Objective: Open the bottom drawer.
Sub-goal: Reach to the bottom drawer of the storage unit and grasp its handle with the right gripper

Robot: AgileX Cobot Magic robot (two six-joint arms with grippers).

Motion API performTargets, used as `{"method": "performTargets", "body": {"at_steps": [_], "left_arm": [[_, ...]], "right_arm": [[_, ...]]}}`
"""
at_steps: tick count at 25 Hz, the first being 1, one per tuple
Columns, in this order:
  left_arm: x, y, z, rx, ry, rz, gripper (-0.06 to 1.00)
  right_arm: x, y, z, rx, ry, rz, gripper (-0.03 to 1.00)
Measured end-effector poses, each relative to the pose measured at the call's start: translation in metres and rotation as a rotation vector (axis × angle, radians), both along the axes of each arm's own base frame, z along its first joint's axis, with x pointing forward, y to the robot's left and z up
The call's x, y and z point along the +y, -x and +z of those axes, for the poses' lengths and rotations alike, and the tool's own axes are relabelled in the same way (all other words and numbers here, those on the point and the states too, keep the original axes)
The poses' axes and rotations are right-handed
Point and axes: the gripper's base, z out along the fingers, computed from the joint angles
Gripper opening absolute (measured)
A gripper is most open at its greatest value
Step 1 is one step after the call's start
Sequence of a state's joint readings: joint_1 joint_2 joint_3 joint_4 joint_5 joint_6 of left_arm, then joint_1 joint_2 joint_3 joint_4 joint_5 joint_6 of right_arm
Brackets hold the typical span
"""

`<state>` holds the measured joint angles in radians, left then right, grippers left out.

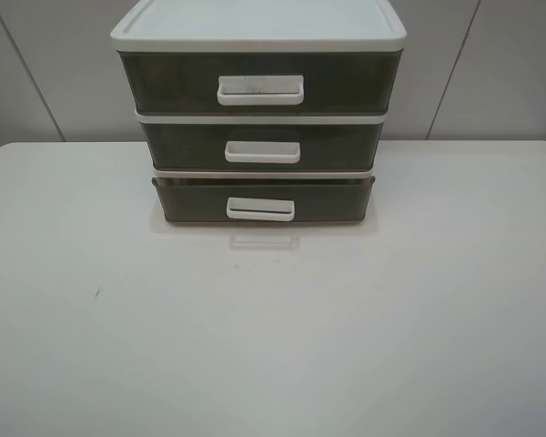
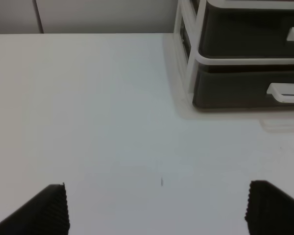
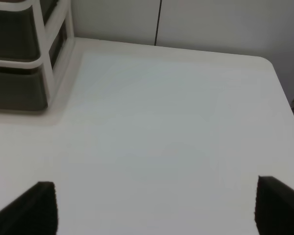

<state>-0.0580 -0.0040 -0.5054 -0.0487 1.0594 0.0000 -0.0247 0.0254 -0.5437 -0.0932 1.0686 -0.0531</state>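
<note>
A three-drawer unit (image 1: 259, 118) with a white frame and smoky brown drawers stands at the back middle of the white table. The bottom drawer (image 1: 191, 202) is its lowest tier, with a small white loop handle (image 1: 260, 209); its front sticks out a little past the frame. It also shows in the left wrist view (image 2: 230, 88) and in the right wrist view (image 3: 14, 90). Neither gripper shows in the high view. My left gripper (image 2: 157, 208) is open over bare table, well short of the unit. My right gripper (image 3: 154, 208) is open too, off to the unit's right.
The white table (image 1: 273, 337) spreads wide in front of the unit. A small dark speck (image 1: 97, 292) lies on it at the left. A grey panelled wall (image 1: 491, 64) stands behind. The table's rounded far right corner (image 3: 264, 61) shows in the right wrist view.
</note>
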Motion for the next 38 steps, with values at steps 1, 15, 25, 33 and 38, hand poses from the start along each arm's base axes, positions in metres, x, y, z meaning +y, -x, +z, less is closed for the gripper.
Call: {"method": "performTargets", "body": {"at_steps": [1,15,25,33,38], "left_arm": [[0.0,0.0,0.0,0.0,0.0,0.0,0.74],[0.0,0.0,0.0,0.0,0.0,0.0,0.74],[0.0,0.0,0.0,0.0,0.0,0.0,0.74],[0.0,0.0,0.0,0.0,0.0,0.0,0.74],[0.0,0.0,0.0,0.0,0.0,0.0,0.74]], "right_arm": [[-0.001,-0.005,0.005,0.02,0.008,0.016,0.8],[0.072,-0.175,0.01,0.182,0.233,0.506,0.8],[0.169,-0.22,-0.071,0.188,0.549,1.002,0.8],[0.186,-0.23,-0.134,0.315,0.827,1.217,0.8],[0.196,-0.242,-0.145,0.317,0.887,1.271,0.8]]}}
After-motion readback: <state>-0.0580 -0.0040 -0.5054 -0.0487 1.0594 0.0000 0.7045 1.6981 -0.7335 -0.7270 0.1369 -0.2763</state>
